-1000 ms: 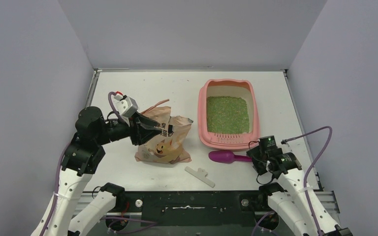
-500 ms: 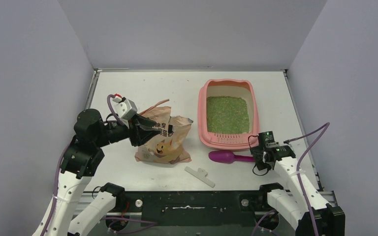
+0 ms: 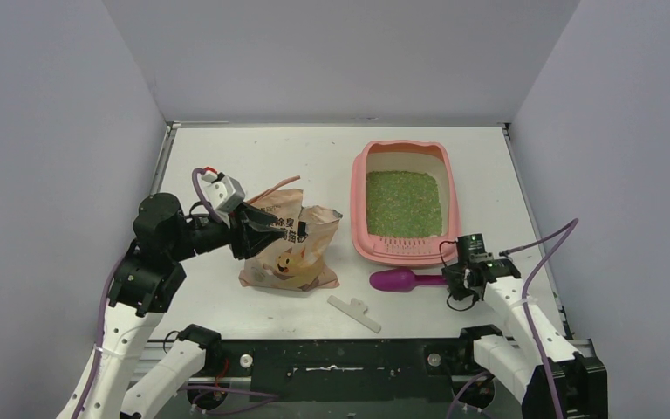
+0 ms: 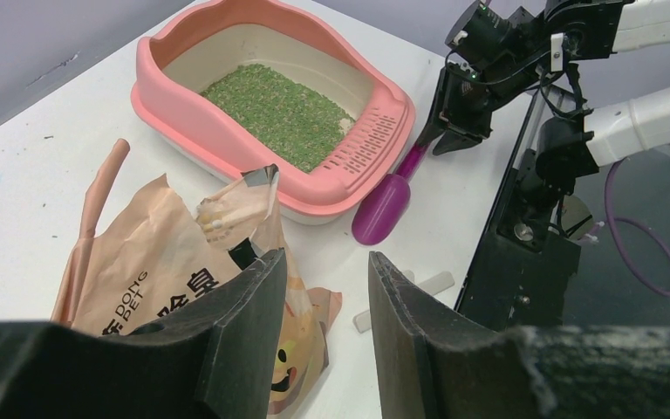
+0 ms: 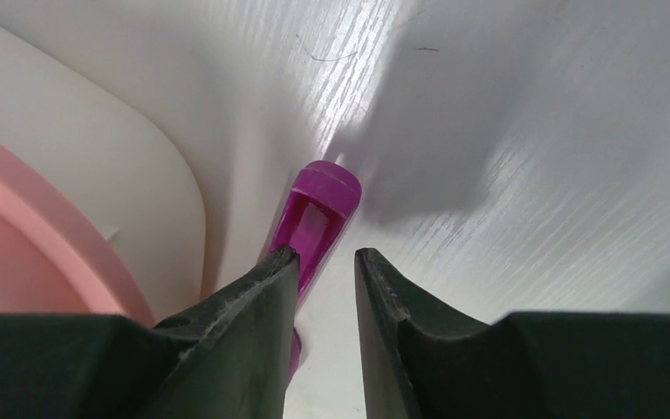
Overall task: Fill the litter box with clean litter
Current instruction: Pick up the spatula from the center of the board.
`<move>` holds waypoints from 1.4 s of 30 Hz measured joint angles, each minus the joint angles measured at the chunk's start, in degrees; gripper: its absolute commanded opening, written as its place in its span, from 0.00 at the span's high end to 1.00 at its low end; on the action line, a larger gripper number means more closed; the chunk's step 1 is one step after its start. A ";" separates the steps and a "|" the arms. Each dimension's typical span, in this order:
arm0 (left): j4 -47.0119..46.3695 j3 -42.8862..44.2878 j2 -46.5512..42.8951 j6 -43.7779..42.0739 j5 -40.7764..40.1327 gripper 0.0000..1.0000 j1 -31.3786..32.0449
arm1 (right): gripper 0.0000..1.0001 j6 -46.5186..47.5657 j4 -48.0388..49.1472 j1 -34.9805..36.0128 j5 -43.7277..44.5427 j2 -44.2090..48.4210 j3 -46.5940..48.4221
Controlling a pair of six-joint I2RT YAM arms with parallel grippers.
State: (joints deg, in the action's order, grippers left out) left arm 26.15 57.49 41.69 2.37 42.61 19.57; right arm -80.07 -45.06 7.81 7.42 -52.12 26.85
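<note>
1. Right now the step in hand looks like picking up the magenta plastic scoop (image 3: 397, 278), which lies flat on the white table (image 3: 253, 157) just near of the pink rectangular plastic litter box (image 3: 359, 218), bowl to the left and handle to the right.
2. The right gripper (image 5: 324, 255) stands narrow astride the handle's right end. A sliver of table shows between its fingers, so I judge the handle not yet pinched.
3. To grip well, centre the handle between the fingers first; in the right wrist view it sits more under one finger than the other.
4. Pinch near the handle's end and lift straight up, so the bowl clears the litter box's slotted near rim.
5. The left gripper (image 4: 325, 257) is about a third open at the torn mouth of the tan paper litter bag (image 3: 292, 253). No clamp on the paper is visible.
6. The fine green litter (image 3: 403, 202) already covers much of the litter box floor.
7. Scoop shallowly from the bag to avoid spilling granules.
</note>
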 measured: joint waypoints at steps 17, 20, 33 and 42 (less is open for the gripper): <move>0.28 0.00 0.00 -0.09 -0.42 0.63 0.28 | 1.00 1.57 5.64 -0.31 -0.31 -3.19 -3.30; 0.57 0.00 -0.02 -0.09 -0.42 0.63 0.37 | 1.00 2.19 5.35 -0.33 -0.39 -1.01 -4.09; 3.04 0.79 2.14 -0.81 -0.44 0.64 2.80 | 1.00 4.22 -5.68 -1.03 -8.13 22.58 -4.17; 5.84 7.08 11.72 0.35 -5.20 0.63 15.17 | 1.00 5.86 -11.91 -1.03 -11.37 35.08 1.99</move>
State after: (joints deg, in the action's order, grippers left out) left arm 31.99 64.58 53.41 2.72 37.41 34.74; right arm -74.22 -56.97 6.79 -3.95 -17.04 28.84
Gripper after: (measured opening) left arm 0.373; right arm 0.050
